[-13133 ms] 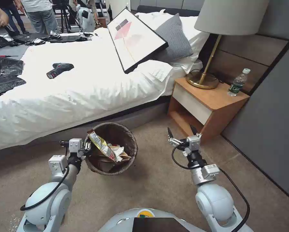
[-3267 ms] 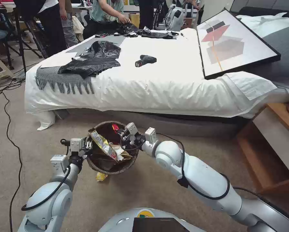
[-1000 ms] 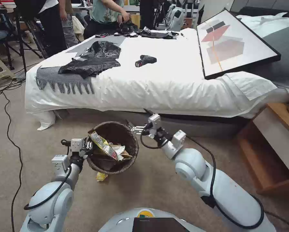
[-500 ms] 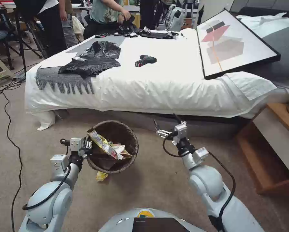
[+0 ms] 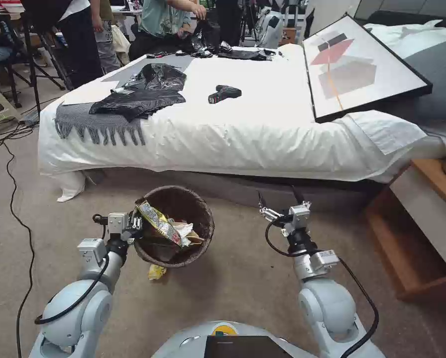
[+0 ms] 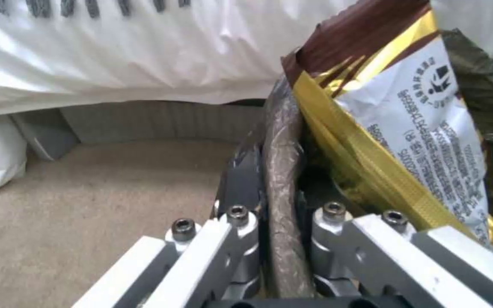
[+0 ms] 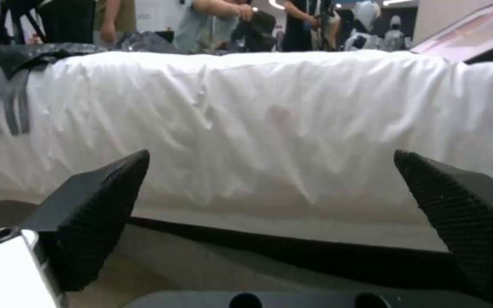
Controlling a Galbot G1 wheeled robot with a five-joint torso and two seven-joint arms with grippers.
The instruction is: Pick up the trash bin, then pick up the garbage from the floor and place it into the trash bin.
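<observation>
Beige carpet (image 5: 243,288) fills the lower half of the head view; a bed with a white sheet (image 5: 243,129) spans the middle, carrying a black-framed picture (image 5: 362,69) at upper right, a dark cordless drill (image 5: 224,93) at upper centre and crumpled black plastic bags (image 5: 143,92) at upper left. Lower centre-left: the round trash bin with a dark brown liner (image 5: 203,238) is held above the carpet by its rim. Inside it lie a gold-and-white snack wrapper (image 5: 158,226), white tissue (image 5: 184,229) and brown paper. The left gripper (image 5: 134,226) is clamped on the bin's near-left rim. A small yellow wrapper scrap (image 5: 156,272) lies on the carpet just below the bin. Lower centre-right: the right gripper (image 5: 278,201) is raised clear of the bin, well apart from it, fingers spread wide with nothing between them.

Left wrist view: the two metal jaws of the left gripper (image 6: 279,239) are closed tight on the liner-covered rim of the trash bin (image 6: 282,171), which runs up the centre of the frame. The gold-and-white snack wrapper (image 6: 406,128) leans against the rim at right. Carpet (image 6: 87,205) at lower left, white sheet (image 6: 144,55) across the top.

Right wrist view: two black textured fingertips (image 7: 104,214) of the right gripper (image 7: 292,214) stand at lower left and lower right, far apart and empty. The white sheet (image 7: 280,124) hangs across the middle behind them.
</observation>
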